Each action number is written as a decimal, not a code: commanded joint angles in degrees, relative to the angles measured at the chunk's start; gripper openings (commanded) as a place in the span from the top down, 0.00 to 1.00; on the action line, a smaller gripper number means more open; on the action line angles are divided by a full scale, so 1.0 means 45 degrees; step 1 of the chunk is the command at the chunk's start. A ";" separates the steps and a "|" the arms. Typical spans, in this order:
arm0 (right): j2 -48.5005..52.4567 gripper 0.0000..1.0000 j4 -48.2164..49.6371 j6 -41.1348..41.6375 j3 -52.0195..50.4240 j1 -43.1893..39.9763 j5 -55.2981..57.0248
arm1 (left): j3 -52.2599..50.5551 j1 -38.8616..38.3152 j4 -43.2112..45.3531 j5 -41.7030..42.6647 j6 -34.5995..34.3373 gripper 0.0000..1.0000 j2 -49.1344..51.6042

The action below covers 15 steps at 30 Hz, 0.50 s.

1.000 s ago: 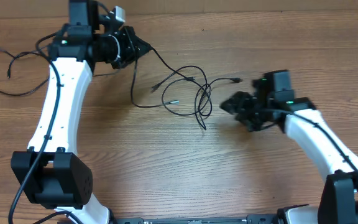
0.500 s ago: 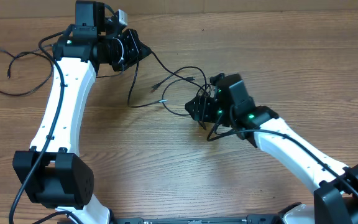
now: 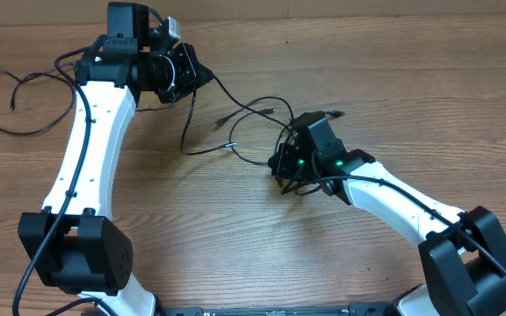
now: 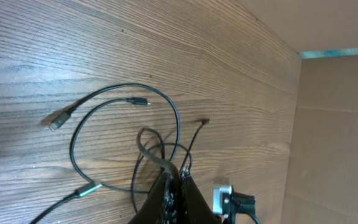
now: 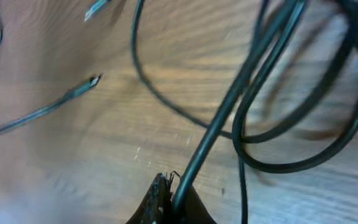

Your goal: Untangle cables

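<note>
The cables (image 3: pixel 262 123) lie as thin black loops tangled at the table's middle, with a silvery tip (image 3: pixel 229 145) on the left side. My left gripper (image 3: pixel 196 75) is shut on one strand that runs down to the tangle. The left wrist view shows its fingertips (image 4: pixel 176 177) pinched on that strand, with the loops (image 4: pixel 123 121) and small plug ends beyond. My right gripper (image 3: pixel 281 167) sits at the tangle's lower right edge. In the right wrist view this gripper (image 5: pixel 169 183) is shut on a black strand (image 5: pixel 241 87) that rises between its jaws.
Another thin black cord (image 3: pixel 3 101) lies in a loose loop at the table's far left. A cardboard wall (image 4: pixel 334 124) borders the wooden table (image 3: pixel 235 228) at the back. The left arm's white link (image 3: pixel 86 158) stretches across the left side.
My right arm swung left from the table's right side to the tangle and closed on a strand. The left gripper kept its hold and barely moved.
</note>
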 commanded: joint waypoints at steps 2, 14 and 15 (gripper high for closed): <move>0.0000 0.96 -0.1938 -0.0865 -0.0019 -0.1214 0.0024 | 0.0340 0.0359 0.0233 -0.0219 0.0860 0.96 -0.0408; -0.0005 0.96 -0.6883 0.0976 -0.0024 -0.7320 0.6688 | 0.4201 0.2958 0.0044 0.0457 0.0908 0.96 -0.0413; -0.0005 0.96 -0.6912 0.1107 -0.0024 -0.7742 0.6742 | 0.4503 0.3045 0.0000 0.0432 0.0913 0.96 -0.0413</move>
